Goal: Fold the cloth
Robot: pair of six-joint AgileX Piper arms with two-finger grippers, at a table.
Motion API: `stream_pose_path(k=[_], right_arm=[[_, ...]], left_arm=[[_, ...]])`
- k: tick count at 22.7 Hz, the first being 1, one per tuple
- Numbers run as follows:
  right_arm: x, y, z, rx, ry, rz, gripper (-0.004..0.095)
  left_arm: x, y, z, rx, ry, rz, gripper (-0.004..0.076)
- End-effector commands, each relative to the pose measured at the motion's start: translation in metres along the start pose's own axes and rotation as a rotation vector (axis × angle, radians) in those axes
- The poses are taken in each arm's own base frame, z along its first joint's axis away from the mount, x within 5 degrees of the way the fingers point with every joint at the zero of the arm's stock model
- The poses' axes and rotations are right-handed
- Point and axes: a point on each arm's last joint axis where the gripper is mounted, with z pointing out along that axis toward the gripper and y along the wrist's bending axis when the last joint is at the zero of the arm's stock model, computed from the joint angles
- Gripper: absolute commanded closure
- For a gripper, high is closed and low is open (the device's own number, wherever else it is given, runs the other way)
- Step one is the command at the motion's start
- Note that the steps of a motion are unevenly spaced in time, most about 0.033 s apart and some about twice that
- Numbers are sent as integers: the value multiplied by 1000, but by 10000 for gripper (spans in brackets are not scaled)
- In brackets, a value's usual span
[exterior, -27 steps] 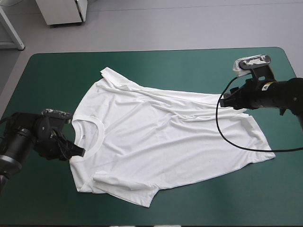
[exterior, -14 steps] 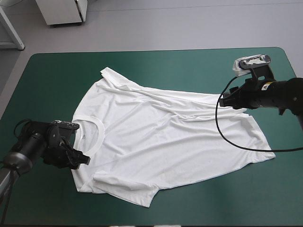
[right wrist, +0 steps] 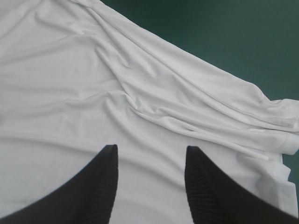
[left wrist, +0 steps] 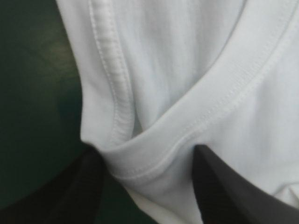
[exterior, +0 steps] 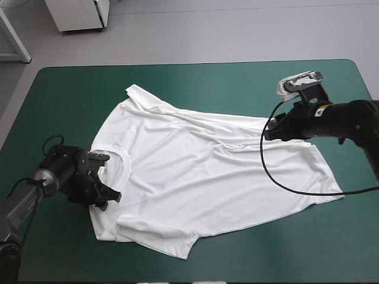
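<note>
Right gripper [right wrist: 150, 148], fingers [right wrist: 100, 186] apart, over the creased white T-shirt [right wrist: 70, 93]; teal-green cover [right wrist: 224, 37] beyond

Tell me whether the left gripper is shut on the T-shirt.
No: the left gripper is open, fingers apart with the collar of the T-shirt between them.

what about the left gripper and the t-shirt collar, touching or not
Touching. The left wrist view shows the collar of the T-shirt bunched between the open fingers of the left gripper, cloth lying against both.

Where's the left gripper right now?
In the high view the left gripper is at the table's left side, at the collar of the T-shirt; the left wrist view shows its open fingers either side of the collar.
</note>
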Motion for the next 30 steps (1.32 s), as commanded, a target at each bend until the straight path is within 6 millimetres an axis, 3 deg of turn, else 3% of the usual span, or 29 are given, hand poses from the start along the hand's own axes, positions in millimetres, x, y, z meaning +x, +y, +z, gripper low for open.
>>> stream_pose_path(k=[1, 2, 5, 9, 12, 16, 18, 22, 25, 30], right_arm=[[-11, 4, -20, 19, -113, -24, 482], [-10, 4, -22, 25, -118, -29, 482], [-10, 4, -26, 35, -126, -36, 482], [-9, 7, -36, 38, -154, -42, 484], [-12, 10, -38, 15, -189, -25, 516], [-17, 10, -29, -17, -210, 1, 559], [-18, 8, -23, -25, -200, 10, 559], [-21, 12, -19, -28, -212, -22, 559], [-22, 20, -16, -43, -210, -64, 559], [-22, 38, -8, -74, -185, -144, 559]], left_arm=[[-6, 1, 0, -7, -49, -15, 531], [-6, 1, 0, -7, -49, -15, 722], [-6, 4, 0, -49, -52, 19, 728], [-19, 46, -33, -344, -165, -5, 728], [-45, 88, -75, -517, -419, -60, 728], [-92, 128, -118, -578, -658, -125, 728], [-124, 143, -124, -616, -707, -109, 728], [-164, 167, -125, -628, -802, -135, 728], [-182, 187, -130, -644, -854, -186, 728], [-193, 215, -128, -623, -931, -251, 728]])
